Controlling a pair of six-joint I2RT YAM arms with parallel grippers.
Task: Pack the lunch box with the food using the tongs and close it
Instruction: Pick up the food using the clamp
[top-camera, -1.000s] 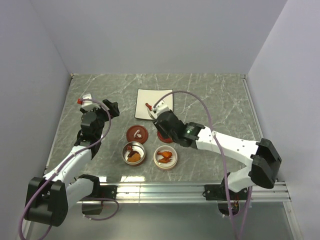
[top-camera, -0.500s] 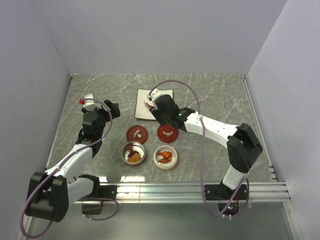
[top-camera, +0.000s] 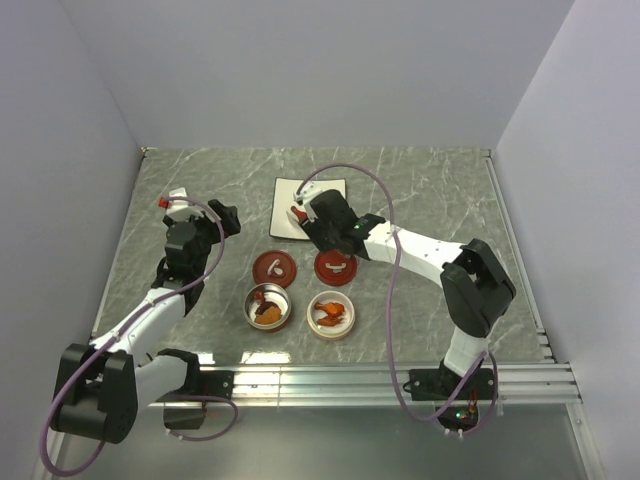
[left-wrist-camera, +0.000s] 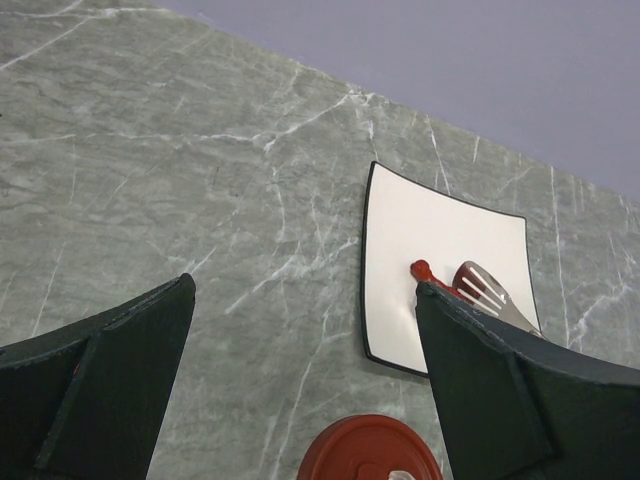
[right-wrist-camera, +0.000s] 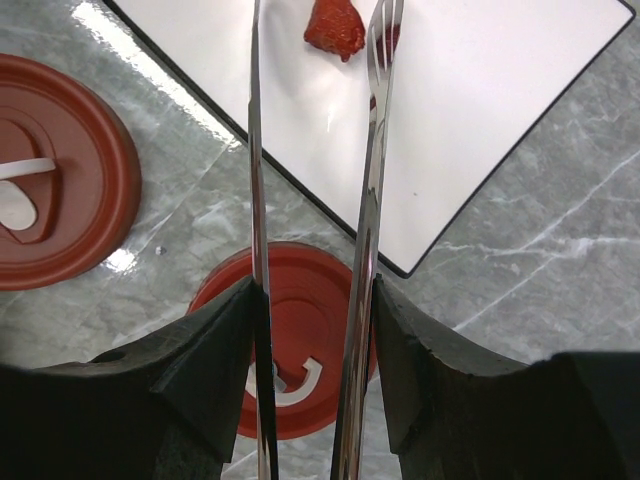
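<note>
Tongs (top-camera: 301, 214) are hard to make out from above. They sit in the right hand (top-camera: 304, 212), which is over the near part of the white plate (top-camera: 286, 192) at the middle of the bench (top-camera: 430, 190). One red piece of food (top-camera: 296, 211) lies on the plate just beside that hand. Two red lids (top-camera: 274, 266) lie side by side nearer the arms. Nearer still stand two open round pots (top-camera: 268, 307), each with orange and brown morsels inside. The left hand (top-camera: 218, 216) is well to the left of the plate.

From the left wrist, the left hand (left-wrist-camera: 305, 290) has its fingers spread wide and holds nothing, with bare bench under it. Beyond lies the plate, where a slotted tong tip sits close to the red morsel.

From the right wrist, the right hand (right-wrist-camera: 312, 300) is clamped on the tongs, one finger against the outside of each slim arm. The arms stand apart and reach over one lid onto the plate. The red morsel lies between their tips; I cannot tell whether they touch it.
</note>
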